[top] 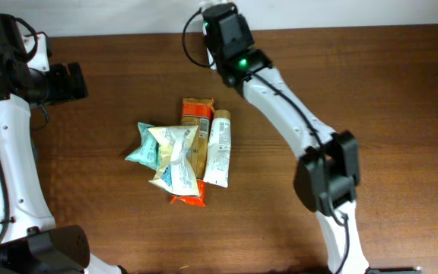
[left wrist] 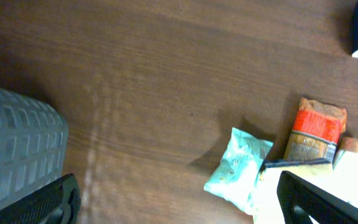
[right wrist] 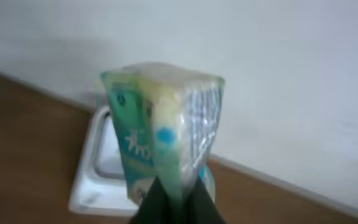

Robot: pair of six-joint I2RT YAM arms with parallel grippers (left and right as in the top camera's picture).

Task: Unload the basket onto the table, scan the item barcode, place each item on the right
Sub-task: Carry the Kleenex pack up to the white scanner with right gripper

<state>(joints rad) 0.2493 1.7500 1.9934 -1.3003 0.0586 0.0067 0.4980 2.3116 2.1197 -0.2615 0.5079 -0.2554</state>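
**Item 1, the piece for scanning.** Green and clear packet, upright in the right wrist view. You have it pinched at its lower edge by the right fingers, which are closed on it. It is up off the counter, before a pale wall. A green band down its face carries slanted white lettering, too blurred to read. A light blue dot sits beside the band. You cannot see the packet from overhead, where the right arm's end is at the far edge of the counter.

**Item 2.** White, shallow, tray-like unit, behind and below the packet, against the wall. No marking is legible.

**Item 3.** Left fingers, spread fully apart and holding nothing. They are at the left side of the counter, well apart from the pile.

**Item 4, the pile at mid-counter, pieces touching or overlapping:**
- Orange packet, at the far end. It has a brown top edge and a darker label panel below; the print is too small to read.
- White tube with a tan cap, just to the right of the orange packet. It bears dark print that you cannot make out.
- Teal packet, on the left of the pile, with pale patterning and no legible name.
- Cream packet with yellow-green marks, lying across the middle over the others.
- Red-orange edge, showing from beneath at the near end.
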